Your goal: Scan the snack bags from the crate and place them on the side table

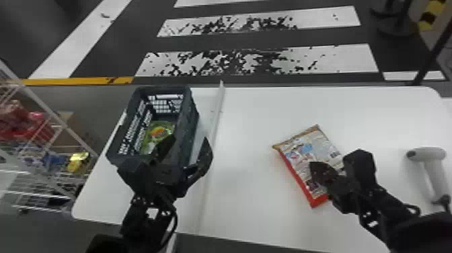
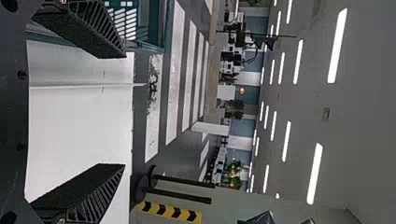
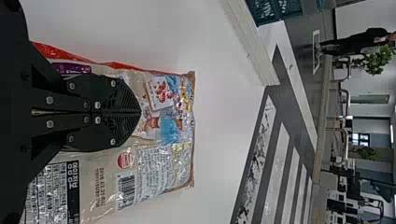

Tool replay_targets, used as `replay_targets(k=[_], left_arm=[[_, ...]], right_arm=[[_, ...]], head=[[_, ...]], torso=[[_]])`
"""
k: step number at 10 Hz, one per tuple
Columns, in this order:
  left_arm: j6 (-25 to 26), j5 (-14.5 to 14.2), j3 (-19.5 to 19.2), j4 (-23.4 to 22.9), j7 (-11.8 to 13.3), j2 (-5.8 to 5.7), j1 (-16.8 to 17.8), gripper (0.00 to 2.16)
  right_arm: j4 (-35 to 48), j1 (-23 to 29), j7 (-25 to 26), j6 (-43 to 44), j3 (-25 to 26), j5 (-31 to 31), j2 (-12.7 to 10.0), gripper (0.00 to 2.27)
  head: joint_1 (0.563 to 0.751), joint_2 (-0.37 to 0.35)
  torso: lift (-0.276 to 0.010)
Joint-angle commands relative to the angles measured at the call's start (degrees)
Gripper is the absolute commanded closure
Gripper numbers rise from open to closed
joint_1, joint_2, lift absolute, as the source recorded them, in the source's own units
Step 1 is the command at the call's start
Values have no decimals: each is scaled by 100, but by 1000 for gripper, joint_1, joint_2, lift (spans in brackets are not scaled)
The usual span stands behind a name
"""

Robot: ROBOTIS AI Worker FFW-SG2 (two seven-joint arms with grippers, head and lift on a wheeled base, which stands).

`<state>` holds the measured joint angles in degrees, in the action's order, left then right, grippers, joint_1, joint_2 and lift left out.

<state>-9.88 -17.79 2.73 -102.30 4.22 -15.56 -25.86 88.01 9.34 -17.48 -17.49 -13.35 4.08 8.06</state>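
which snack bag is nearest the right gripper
The red-edged bag on the table, with the right gripper over it; the green bag lies inside the crate, farther off.

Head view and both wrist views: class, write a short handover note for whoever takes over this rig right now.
Left gripper: open, holding nothing, by the crate's near end.
Right gripper: fingers shut together, over the red-edged snack bag; contact is unclear.
Things: that bag lies on the white table; a green snack bag is in the crate; the scanner lies at the table's right.
Done: the red-edged bag is out of the crate; whether it is scanned, I cannot tell.
Left: scan and place the green bag; confirm the other's scan and final spot.
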Motion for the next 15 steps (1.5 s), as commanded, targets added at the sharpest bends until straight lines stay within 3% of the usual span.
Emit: replay_targets(k=[1, 3, 7, 12, 15], left_arm=[[0, 4, 35, 17, 0, 0, 29, 29], [0, 4, 79, 44, 0, -8, 73, 29], [0, 4, 88, 17, 0, -26, 73, 29], [35, 4, 140, 0, 0, -52, 90, 29], [35, 4, 149, -18, 0, -70, 99, 36]], right_arm=[[-328, -46, -10, 189, -18, 5, -6, 2263], [-337, -2, -10, 382, -10, 14, -15, 2263], [1254, 499, -10, 101, -115, 14, -6, 2260], [384, -73, -10, 154, -915, 286, -15, 2260], [-354, -591, -1, 171, -1223, 568, -147, 2260]], head=[[695, 176], [695, 170], [695, 182], [695, 252], [695, 283]], torso=[[-50], [-50], [-50], [-50], [-50]])
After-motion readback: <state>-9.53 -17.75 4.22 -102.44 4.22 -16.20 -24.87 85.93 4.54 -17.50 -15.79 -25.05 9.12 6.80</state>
